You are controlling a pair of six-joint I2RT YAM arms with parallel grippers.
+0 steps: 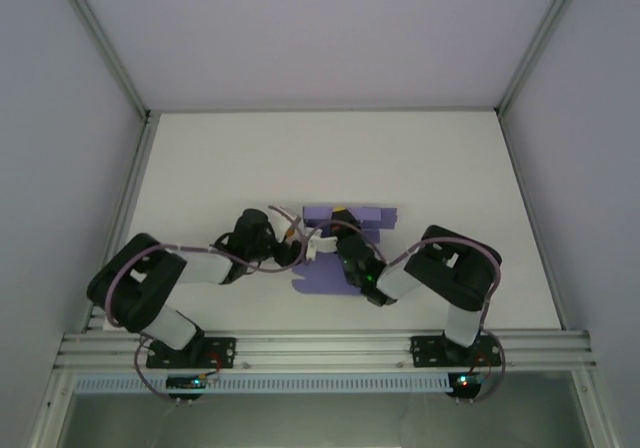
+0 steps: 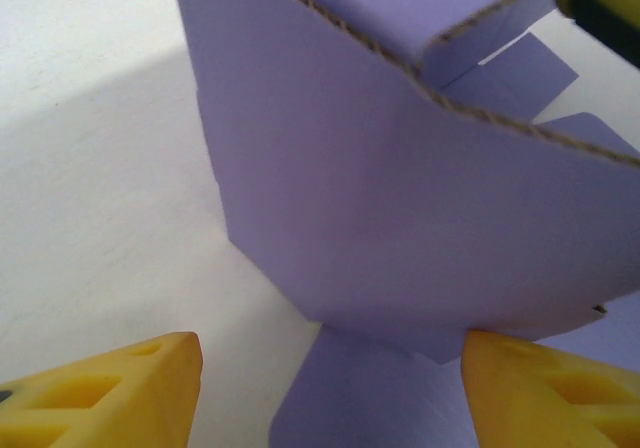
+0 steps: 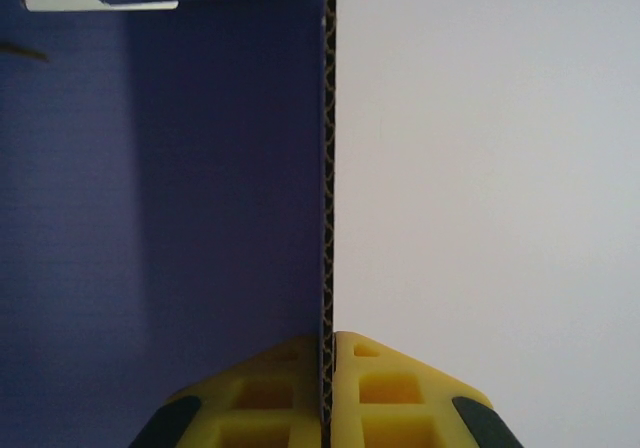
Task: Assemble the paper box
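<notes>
Two tools: right tool [image 3: 328, 346] clamped on paper box [image 3: 150, 218] edge; left tool [image 2: 330, 353] apart.

There is one paper box [image 1: 318, 280] and one table [image 1: 250, 158]. There are two robot arms [image 1: 160, 278] and two grippers, the left gripper [image 2: 330, 353] and the right gripper [image 3: 329, 340], each with two yellow fingers [image 2: 120, 388].

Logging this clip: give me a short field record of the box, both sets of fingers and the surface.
paper box: lilac corrugated card, partly folded, one panel raised, flaps flat
left fingers: open, in front of the raised panel, contact unclear
right fingers: shut on a panel's edge
table: white
</notes>
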